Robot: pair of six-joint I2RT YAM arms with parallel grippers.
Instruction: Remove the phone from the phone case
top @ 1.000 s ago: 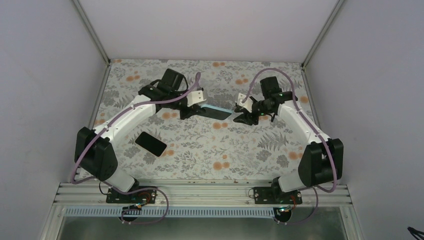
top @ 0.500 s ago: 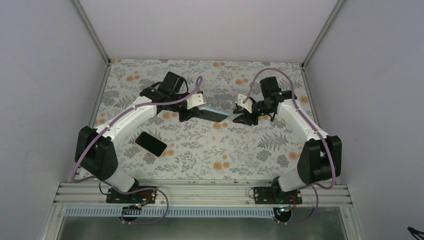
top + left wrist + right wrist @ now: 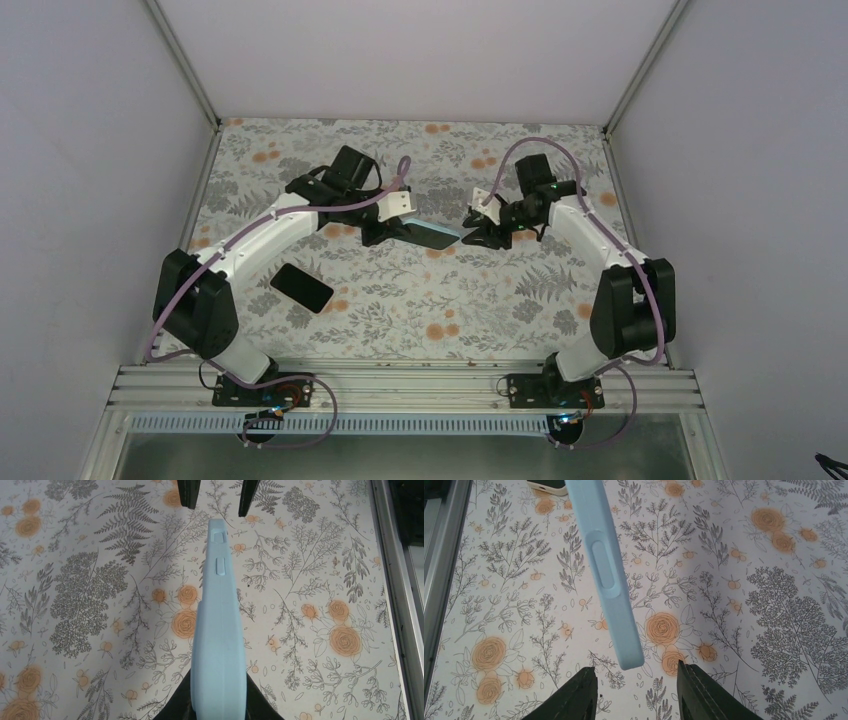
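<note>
A light blue phone case (image 3: 432, 234) is held edge-up above the floral mat by my left gripper (image 3: 392, 232), which is shut on its near end (image 3: 218, 680). Its dark face shows from above; I cannot tell whether a phone sits inside. My right gripper (image 3: 470, 228) is open, facing the case's free end (image 3: 629, 655). That end reaches about level with the fingertips (image 3: 585, 677), centred in the gap and touching neither. A black phone (image 3: 301, 288) lies flat on the mat near the left arm.
The floral mat (image 3: 400, 310) covers the table. A metal rail (image 3: 400, 385) runs along the near edge. White walls enclose the left, back and right sides. The right gripper's fingers (image 3: 189, 492) show at the top of the left wrist view.
My left arm has lowered the case slightly, and the right gripper has barely moved. The case's free end now sits at the right fingertips.
</note>
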